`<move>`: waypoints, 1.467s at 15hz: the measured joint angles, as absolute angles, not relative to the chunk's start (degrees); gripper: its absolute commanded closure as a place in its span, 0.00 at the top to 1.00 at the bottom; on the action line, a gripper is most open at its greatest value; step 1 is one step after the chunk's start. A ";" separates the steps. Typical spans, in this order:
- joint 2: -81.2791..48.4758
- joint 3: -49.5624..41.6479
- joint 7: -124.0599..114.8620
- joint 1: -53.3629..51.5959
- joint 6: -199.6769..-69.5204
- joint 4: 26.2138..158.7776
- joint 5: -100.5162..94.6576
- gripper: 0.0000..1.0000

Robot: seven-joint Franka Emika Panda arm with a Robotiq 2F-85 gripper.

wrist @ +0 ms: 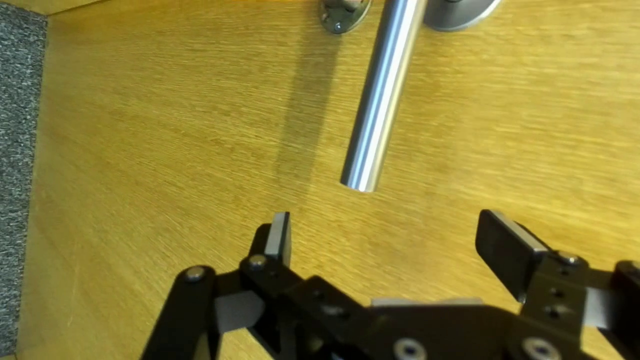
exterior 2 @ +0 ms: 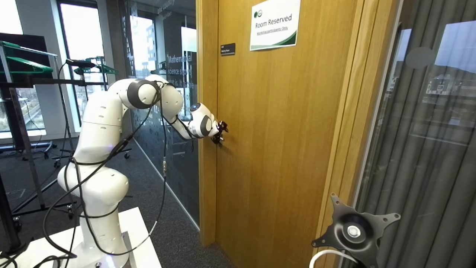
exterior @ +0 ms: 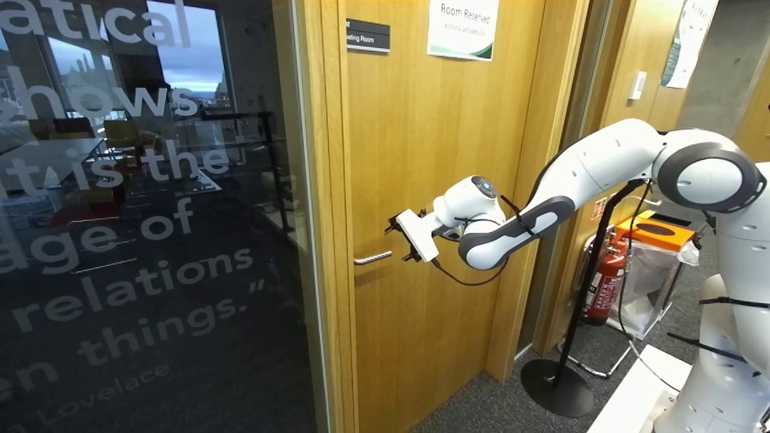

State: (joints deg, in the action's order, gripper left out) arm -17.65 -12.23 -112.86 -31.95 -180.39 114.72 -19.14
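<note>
**Door handle (wrist: 384,100) just beyond the spread gripper (wrist: 385,231)**

The gripper is released: its two fingers (wrist: 500,252) stand wide apart, with the wood of the door (wrist: 175,150) showing between them. In the wrist view the handle, a straight metal bar, comes down from the top edge. Its free end lies ahead of the gap, a little left of the middle and apart from both fingertips. The bar's shadow (wrist: 305,110) falls to its left, two round metal plates (wrist: 465,20) show at the top, and grey carpet (wrist: 20,175) borders the left.

In an exterior view the handle juts from the door near the wooden frame (exterior: 334,180), with the gripper just beside its free end, on the side away from that frame. Higher up, the door bears a dark nameplate (exterior: 368,36) and a white "Room Reserved" notice (exterior: 463,36). A dark glass wall (exterior: 252,349) adjoins the frame. Well apart from the gripper, a red fire extinguisher (exterior: 610,267) stands beside an orange-topped bin (exterior: 677,239).
</note>
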 measured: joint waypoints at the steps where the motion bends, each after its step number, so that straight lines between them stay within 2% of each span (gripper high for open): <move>1: -17.65 -12.31 -112.88 -32.31 -180.39 115.05 -19.14 1.00; 9: -18.63 -12.66 -113.16 -33.21 -180.39 114.79 -18.75 1.00; 22: -27.15 -21.07 -122.44 -39.50 -181.20 107.91 -17.75 1.00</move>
State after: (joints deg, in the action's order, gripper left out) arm -27.15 -21.07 -122.44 -39.50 -181.20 107.91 -17.75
